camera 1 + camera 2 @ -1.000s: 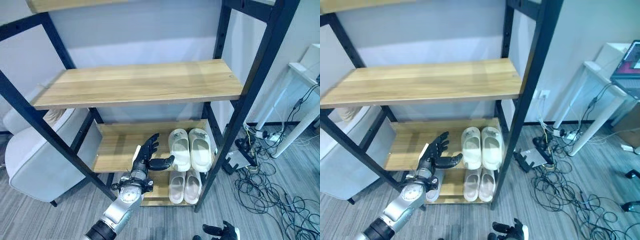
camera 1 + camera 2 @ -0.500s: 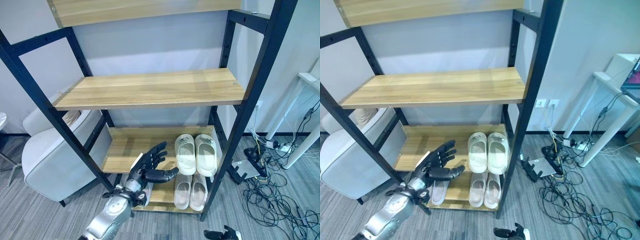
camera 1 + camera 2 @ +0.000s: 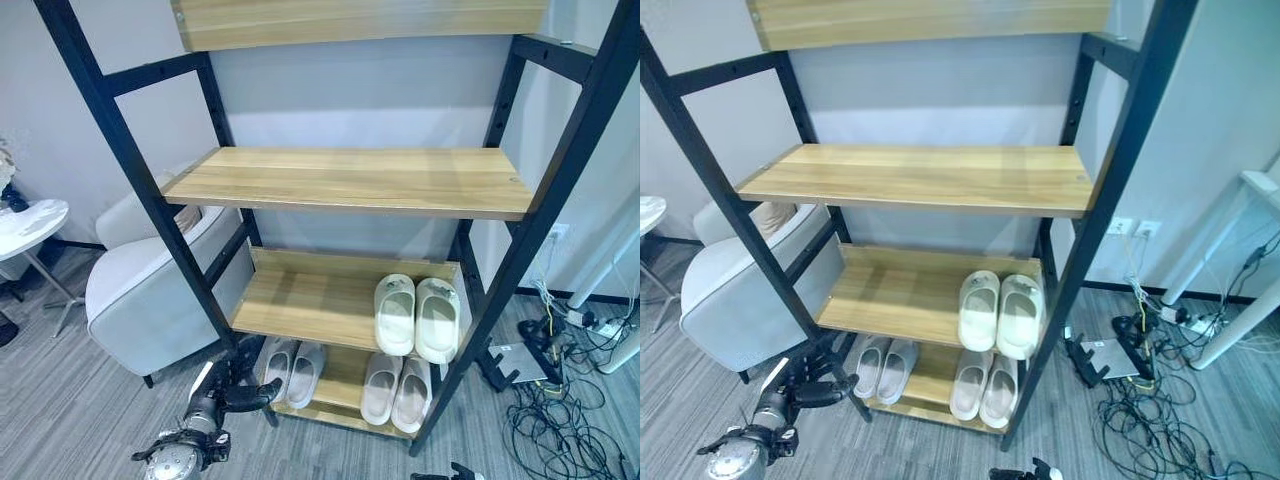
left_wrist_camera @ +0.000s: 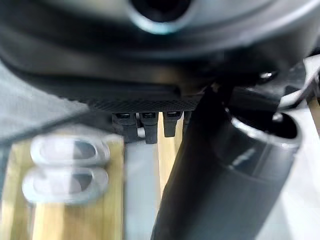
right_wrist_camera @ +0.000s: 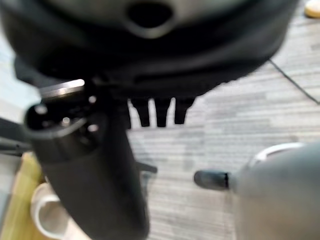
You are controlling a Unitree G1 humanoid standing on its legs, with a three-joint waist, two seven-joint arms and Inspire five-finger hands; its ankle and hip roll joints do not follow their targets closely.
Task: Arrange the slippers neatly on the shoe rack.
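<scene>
Left hand [image 3: 238, 392] relaxed, empty, beside the shoe rack [image 3: 345, 185] post; 3 slipper pairs [image 3: 417, 317] shelved.

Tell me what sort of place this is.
Probably an office or lab corner, not a home hallway: a tall shoe rack with pale slippers, a grey armchair, and a tangle of cables beside a white desk leg.

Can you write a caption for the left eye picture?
Three slipper pairs sit on the shoe rack; left hand hangs low.
</scene>
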